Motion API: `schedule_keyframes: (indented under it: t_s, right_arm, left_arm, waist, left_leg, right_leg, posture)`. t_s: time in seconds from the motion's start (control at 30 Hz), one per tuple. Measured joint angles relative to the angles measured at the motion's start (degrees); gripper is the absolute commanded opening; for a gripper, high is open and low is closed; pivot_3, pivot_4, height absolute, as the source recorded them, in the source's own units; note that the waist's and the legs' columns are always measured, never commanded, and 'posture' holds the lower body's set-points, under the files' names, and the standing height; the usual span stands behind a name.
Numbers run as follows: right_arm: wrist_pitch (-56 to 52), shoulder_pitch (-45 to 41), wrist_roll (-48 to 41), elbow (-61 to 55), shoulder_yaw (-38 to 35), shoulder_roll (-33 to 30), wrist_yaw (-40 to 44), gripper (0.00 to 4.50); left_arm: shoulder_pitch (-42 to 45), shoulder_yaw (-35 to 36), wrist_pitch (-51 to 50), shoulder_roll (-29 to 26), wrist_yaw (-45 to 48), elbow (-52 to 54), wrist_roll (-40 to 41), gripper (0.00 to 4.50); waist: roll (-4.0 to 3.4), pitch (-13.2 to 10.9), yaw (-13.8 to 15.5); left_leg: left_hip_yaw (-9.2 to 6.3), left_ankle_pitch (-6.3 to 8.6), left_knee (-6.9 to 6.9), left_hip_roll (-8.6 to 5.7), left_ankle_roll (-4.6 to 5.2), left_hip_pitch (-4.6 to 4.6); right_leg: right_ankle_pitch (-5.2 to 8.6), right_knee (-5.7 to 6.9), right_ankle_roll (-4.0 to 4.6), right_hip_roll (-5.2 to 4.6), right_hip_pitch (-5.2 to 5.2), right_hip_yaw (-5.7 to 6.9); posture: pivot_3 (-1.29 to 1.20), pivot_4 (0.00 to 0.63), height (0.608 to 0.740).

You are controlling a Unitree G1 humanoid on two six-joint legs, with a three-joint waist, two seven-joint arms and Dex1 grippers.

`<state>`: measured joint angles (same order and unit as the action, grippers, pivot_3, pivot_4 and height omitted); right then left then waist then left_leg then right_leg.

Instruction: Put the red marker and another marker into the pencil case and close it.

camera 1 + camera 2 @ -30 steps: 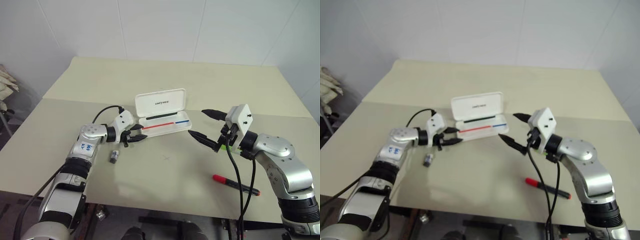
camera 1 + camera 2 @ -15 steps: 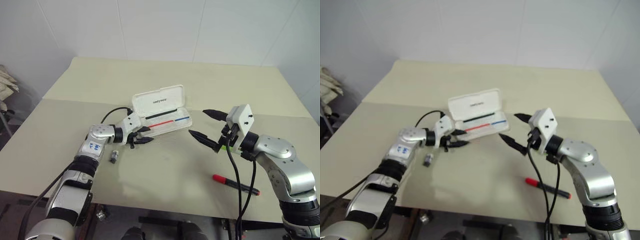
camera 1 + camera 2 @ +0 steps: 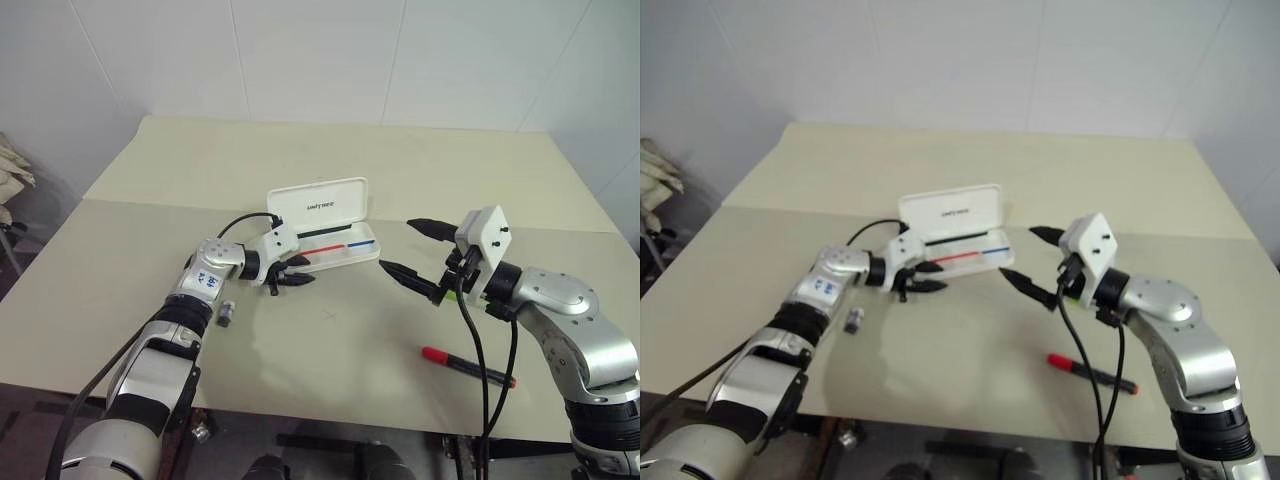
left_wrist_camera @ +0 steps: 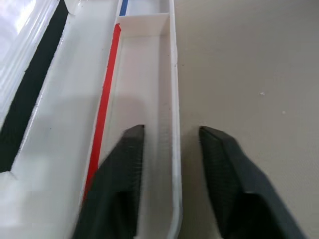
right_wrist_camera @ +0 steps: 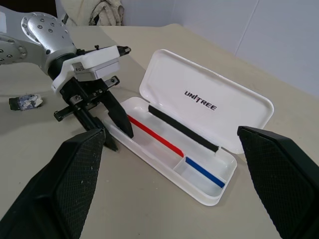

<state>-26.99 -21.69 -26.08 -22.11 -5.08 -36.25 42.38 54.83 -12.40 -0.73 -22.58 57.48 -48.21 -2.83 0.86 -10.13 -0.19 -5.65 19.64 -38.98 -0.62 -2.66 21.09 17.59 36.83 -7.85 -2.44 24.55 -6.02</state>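
The pencil case lies open on the table, its lid standing up at the back and red and blue stripes showing in the tray. My left gripper sits at the tray's left end, narrowly open. One finger is inside the tray, the other outside, and the front wall runs between them untouched. My right gripper hangs wide open and empty, right of the case. The red marker lies near the front right. A bit of lime green, the other marker, shows behind the right gripper.
A small grey object lies on the table beside my left forearm. The beige table has free room in the middle and behind the case. Its front edge runs close in front of the red marker.
My left gripper slid right onto the tray's left end and its fingers narrowed. The case swung askew half a second ago and now lies square again. The right arm stayed put.
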Motion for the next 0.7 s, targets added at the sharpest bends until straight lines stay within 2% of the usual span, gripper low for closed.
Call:
schedule_keyframes:
  t_s: [0.07, 0.1, 0.37, 0.57, 0.7]
  right_arm:
    - [-0.13, -0.19, -0.05, 0.00, -0.01, -0.01, 0.08, 4.50]
    - [-0.23, -0.19, -0.09, 0.00, -0.01, -0.01, 0.12, 4.50]
    - [-0.43, -0.29, -0.39, 0.27, -0.26, -1.04, 0.93, 4.50]
    - [-0.32, -0.40, -0.42, 2.31, -1.09, -1.93, 2.25, 4.50]
    - [-0.29, 1.90, -1.01, 2.15, -3.25, -4.85, 4.41, 4.50]
  left_arm:
    - [0.11, -0.23, -0.12, 0.08, 0.47, 0.08, -0.06, 0.08]
    - [0.12, -0.32, -0.16, 0.07, 0.82, 0.15, -0.06, 0.04]
    - [-0.87, 0.20, -4.20, -0.05, 2.50, 3.63, 0.44, 0.04]
    - [-6.06, -0.52, -8.22, -2.73, 7.54, 17.62, 1.23, 0.04]
    - [-10.68, -2.24, -7.82, -4.85, 9.75, 26.24, 1.18, 0.04]
  waist:
    - [0.00, 0.00, 0.03]
    - [0.00, 0.00, 0.03]
    - [0.00, 0.00, -0.04]
    - [0.00, 0.00, 0.09]
    - [0.00, 0.00, 0.41]
  left_leg:
    - [0.00, 0.00, 0.00, -0.01, 0.00, 0.00]
    - [0.00, 0.00, 0.00, -0.02, 0.00, 0.00]
    - [-0.03, 0.00, 0.04, -0.01, 0.00, 0.02]
    - [-0.09, 0.00, 0.17, 0.03, 0.00, 0.13]
    - [-0.10, 0.00, 0.26, 0.02, 0.01, 0.15]
  right_leg:
    - [0.00, -0.02, 0.00, -0.02, 0.00, 0.00]
    - [0.00, -0.01, 0.00, -0.02, 0.00, 0.00]
    - [0.00, -0.05, -0.01, -0.03, 0.01, -0.01]
    - [0.00, -0.05, 0.00, -0.08, 0.07, -0.01]
    - [0.00, -0.35, -0.01, -0.11, 0.04, 0.02]
  posture:
    - [0.00, 0.150, 0.740]
    - [0.00, 0.150, 0.740]
    - [0.00, 0.150, 0.740]
    - [0.00, 0.150, 0.740]
    - [0.00, 0.150, 0.740]
